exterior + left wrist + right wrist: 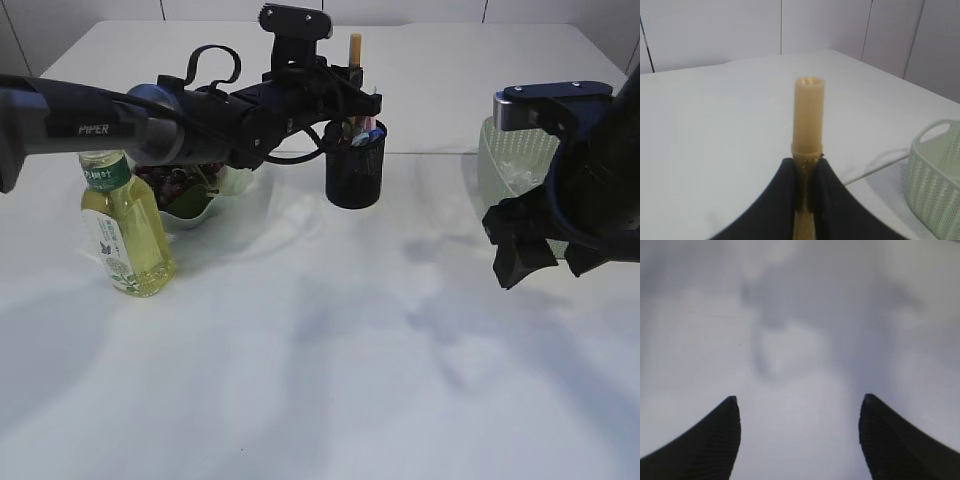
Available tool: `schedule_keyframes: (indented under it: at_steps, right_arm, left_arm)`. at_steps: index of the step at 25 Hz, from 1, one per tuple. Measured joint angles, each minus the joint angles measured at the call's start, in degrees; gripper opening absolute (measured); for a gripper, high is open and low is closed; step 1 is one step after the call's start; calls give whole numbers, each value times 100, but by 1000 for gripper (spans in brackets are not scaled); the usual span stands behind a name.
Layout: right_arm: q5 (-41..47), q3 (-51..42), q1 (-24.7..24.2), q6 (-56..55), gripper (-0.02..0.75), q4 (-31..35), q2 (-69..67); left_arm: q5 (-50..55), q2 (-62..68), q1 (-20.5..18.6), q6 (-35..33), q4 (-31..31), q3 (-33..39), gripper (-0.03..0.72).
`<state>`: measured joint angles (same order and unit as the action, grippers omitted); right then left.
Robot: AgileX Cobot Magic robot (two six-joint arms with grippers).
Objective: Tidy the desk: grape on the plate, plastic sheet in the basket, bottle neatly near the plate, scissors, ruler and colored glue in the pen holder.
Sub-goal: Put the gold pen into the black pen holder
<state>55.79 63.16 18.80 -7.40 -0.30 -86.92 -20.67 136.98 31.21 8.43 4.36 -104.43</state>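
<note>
My left gripper (357, 92) (807, 162) is shut on the colored glue (354, 50) (808, 115), a pale yellow stick held upright just above the black mesh pen holder (356, 168). Some coloured items (368, 131) stick out of the holder; I cannot tell them apart. The bottle (125, 225) of yellow drink stands at the left, in front of the plate (236, 186). Dark grapes (176, 184) lie on the plate, partly hidden by the left arm. My right gripper (543, 256) (799, 402) hangs open over bare table at the right, with nothing between its fingers.
A pale green basket (508, 160) (935, 175) stands at the back right, behind the right arm; what it holds is unclear. The left arm stretches across the back left of the white table (320, 360).
</note>
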Motion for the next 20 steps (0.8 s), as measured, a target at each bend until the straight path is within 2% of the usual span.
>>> schedule_keyframes:
  at_steps: [4,20]
  right_arm:
    - [-22,0,0,0,575,0,0]
    - [-81,0,0,10,575,0,-12]
  left_arm:
    - [210,142,0,14,0,-214,51]
    - [555,152,0,14,99,-225,70]
